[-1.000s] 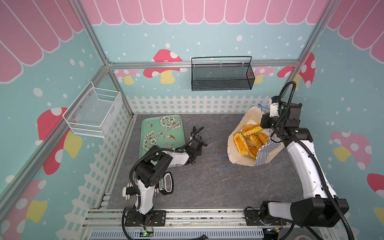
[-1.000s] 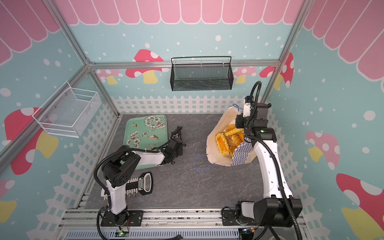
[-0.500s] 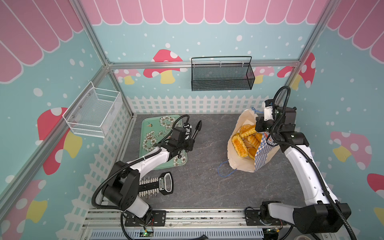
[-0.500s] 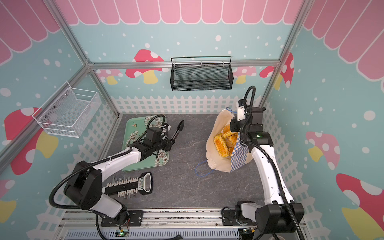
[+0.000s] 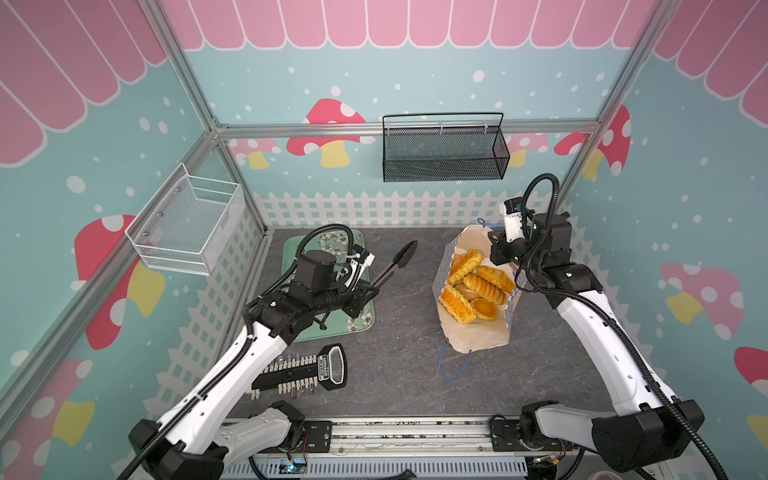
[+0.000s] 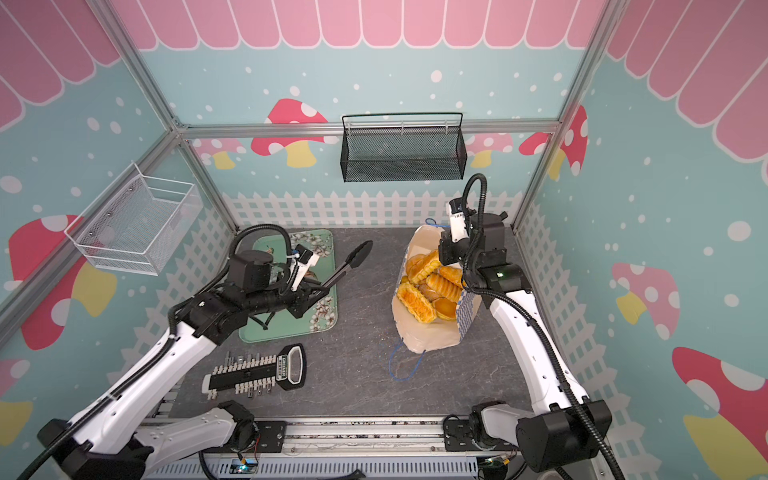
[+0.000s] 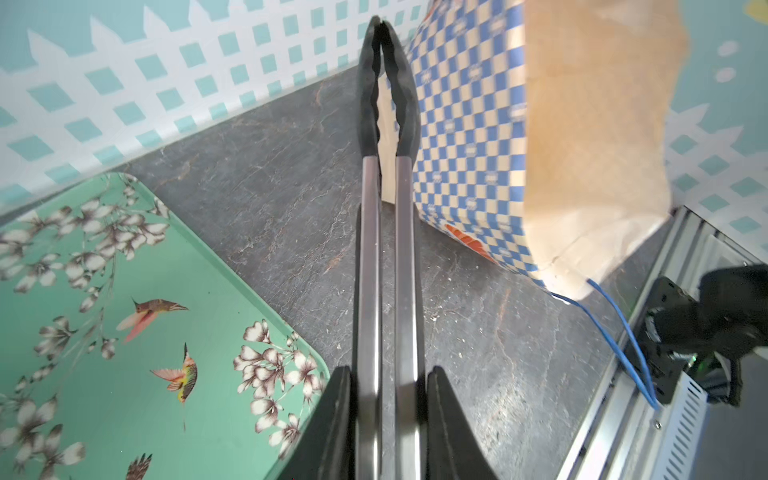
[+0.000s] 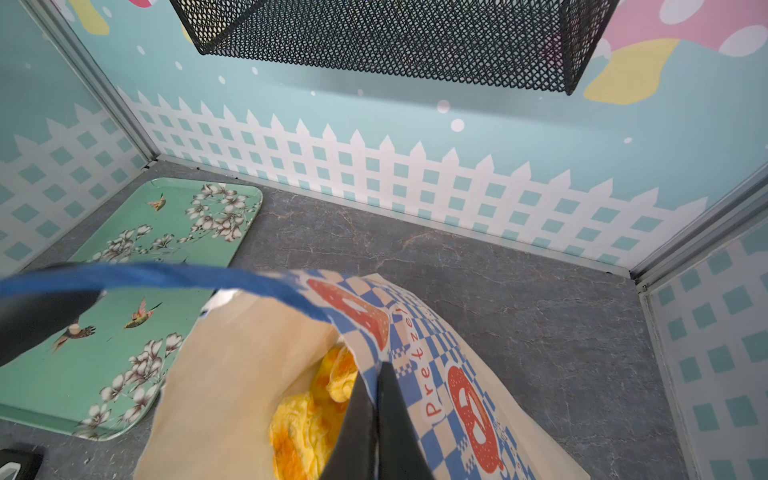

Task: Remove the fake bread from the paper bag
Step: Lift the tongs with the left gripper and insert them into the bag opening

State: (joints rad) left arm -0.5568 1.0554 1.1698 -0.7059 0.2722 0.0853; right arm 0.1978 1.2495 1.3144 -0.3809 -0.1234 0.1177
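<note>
Since a second ago the left claw point(image 7: 388, 376) has lifted off the desk point(image 5: 395, 374). It is clamped on the tongs point(image 5: 395, 266), whose nearly closed tips aim at the bag point(image 5: 473, 340). The right claw point(image 8: 376, 415), closed, pinches the bag's far-right rim. The bread point(image 5: 478, 286) sits inside the bag, right of the tray point(image 5: 357, 322).

Tabletop point(image 5: 399, 332) lies bare between tray point(image 5: 361, 322) and paper bag point(image 5: 478, 340); tongs point(image 5: 395, 266) slant above that gap
</note>
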